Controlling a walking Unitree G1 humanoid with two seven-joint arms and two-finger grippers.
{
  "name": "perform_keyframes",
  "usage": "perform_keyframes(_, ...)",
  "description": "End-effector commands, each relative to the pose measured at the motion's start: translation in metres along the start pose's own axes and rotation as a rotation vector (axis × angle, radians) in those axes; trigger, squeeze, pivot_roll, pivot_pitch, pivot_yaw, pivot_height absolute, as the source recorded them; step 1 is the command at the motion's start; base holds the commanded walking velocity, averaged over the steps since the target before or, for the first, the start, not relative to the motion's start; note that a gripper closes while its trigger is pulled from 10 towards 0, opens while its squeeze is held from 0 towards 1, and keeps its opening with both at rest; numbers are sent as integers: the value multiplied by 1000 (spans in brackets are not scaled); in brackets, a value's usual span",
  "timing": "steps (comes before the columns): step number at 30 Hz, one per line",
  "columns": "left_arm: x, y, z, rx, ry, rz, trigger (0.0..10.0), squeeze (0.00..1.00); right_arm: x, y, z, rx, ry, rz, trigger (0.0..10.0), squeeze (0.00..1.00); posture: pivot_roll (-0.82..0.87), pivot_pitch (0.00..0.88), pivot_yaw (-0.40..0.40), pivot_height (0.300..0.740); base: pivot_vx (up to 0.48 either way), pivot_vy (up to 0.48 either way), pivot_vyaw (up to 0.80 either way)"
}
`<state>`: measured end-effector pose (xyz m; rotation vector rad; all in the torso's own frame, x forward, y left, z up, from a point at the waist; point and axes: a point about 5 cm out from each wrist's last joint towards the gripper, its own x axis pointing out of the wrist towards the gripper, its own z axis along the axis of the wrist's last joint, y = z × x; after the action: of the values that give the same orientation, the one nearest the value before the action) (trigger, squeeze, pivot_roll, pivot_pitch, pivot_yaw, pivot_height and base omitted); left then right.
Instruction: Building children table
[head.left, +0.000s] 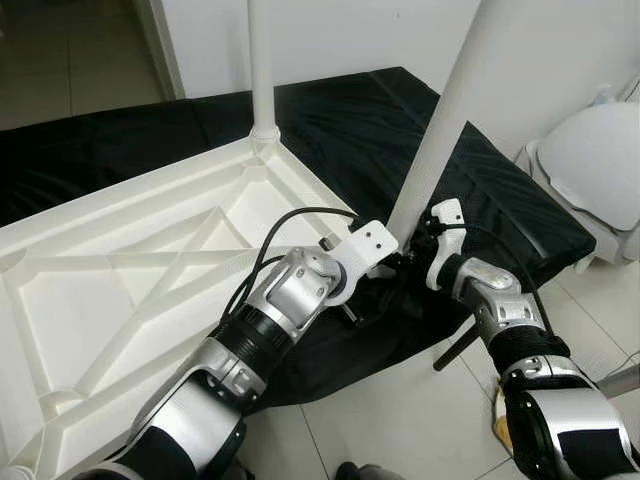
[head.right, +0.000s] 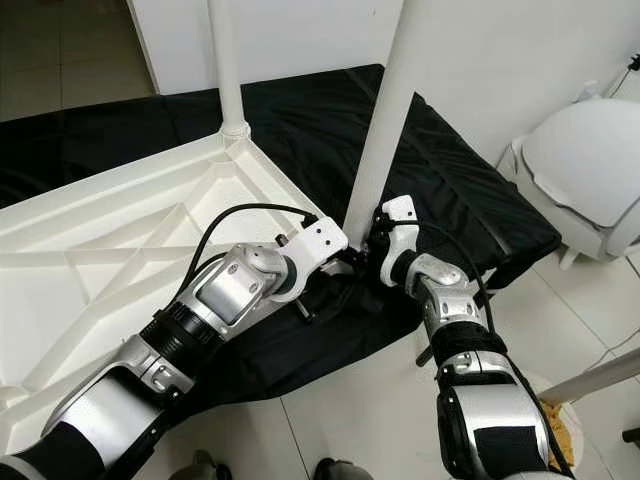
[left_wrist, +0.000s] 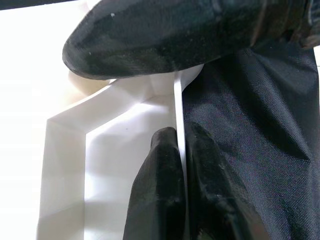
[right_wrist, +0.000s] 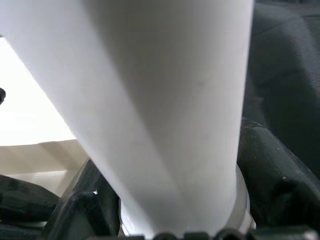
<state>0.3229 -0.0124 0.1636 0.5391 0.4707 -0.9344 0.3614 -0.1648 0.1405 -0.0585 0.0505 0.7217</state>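
Observation:
A white plastic tabletop (head.left: 110, 300) lies upside down on a black mat, ribs up. One white leg (head.left: 262, 70) stands fixed in its far corner. A second white leg (head.left: 445, 120) leans up from the near right corner. My right gripper (head.right: 372, 245) is shut on this leg near its base, and its black fingers (right_wrist: 272, 170) hug the tube in the right wrist view. My left gripper (left_wrist: 181, 145) is shut on the tabletop's thin rim (left_wrist: 178, 100) at that same corner, one finger each side.
The black mat (head.left: 480, 190) covers a raised table under the tabletop. A white rounded seat-like object (head.left: 595, 170) stands at the right by the wall. A white wall runs close behind the legs. Bare tile lies in front of the mat.

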Motion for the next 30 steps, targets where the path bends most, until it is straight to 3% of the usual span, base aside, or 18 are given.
perform_keyframes(1,-1,-1,7,39,-17,18,10000,0,-1,7,-16,53,36,0,0,0,-71,62,0,740,0,0,0)
perform_keyframes(3,-1,-1,7,38,-19,18,10000,0,3,14,-18,68,10,-91,0,0,-75,58,-5,740,0,0,0)
perform_keyframes(7,-1,-2,7,38,-19,18,10000,0,5,17,-19,75,0,-134,0,0,-74,57,-6,740,0,0,0)
perform_keyframes(10,-1,-3,7,38,-20,17,10000,0,8,24,-18,95,-37,-238,0,0,-75,53,-11,740,0,0,0)
perform_keyframes(12,0,-3,7,38,-20,17,10000,0,10,26,-21,140,-41,-362,0,0,-74,49,-15,740,0,0,0)
perform_keyframes(13,0,-3,7,38,-20,17,10000,0,10,26,-21,140,-41,-362,0,0,-74,49,-15,740,0,0,0)
perform_keyframes(15,0,-4,7,38,-19,15,10000,0,9,26,-21,143,-42,-525,0,0,-73,48,-17,740,0,0,0)
perform_keyframes(17,0,-4,6,38,-19,15,10000,0,8,26,-21,135,-41,-577,0,0,-73,45,-16,740,0,0,0)
perform_keyframes(18,0,-5,6,39,-18,13,10000,0,5,25,-24,119,-24,-694,0,0,-72,43,-18,740,0,0,0)
perform_keyframes(19,0,-5,6,39,-18,12,10000,0,4,25,-25,129,-21,-733,0,0,-73,40,-19,740,0,0,0)
perform_keyframes(24,0,-6,6,39,-18,12,10000,0,3,28,-25,155,-21,-842,0,0,-72,38,-21,740,0,0,0)
perform_keyframes(26,0,-6,6,37,-17,14,10000,0,5,34,-26,192,-20,-951,0,0,-69,37,-24,740,0,0,0)
perform_keyframes(30,1,-7,6,37,-18,13,10000,0,8,38,-22,184,-30,-949,0,0,-70,38,-26,740,0,0,0)
